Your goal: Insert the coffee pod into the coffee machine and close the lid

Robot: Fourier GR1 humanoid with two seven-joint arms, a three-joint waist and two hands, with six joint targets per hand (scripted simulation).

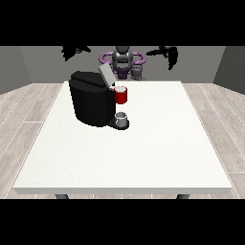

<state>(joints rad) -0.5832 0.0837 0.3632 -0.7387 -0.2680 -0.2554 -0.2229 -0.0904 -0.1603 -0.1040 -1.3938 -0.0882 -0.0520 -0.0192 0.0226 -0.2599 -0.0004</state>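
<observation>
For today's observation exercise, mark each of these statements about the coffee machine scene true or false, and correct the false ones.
1. The coffee machine stands on the white table. True.
2. Its lid is shut. False: it is raised.
3. The hand at the view's right rests on the machine. False: it is up in the air, away from it.
4. A small grey cup sits at the machine's base. True.

White table (158, 158), grey cup (121, 116) on it.
</observation>
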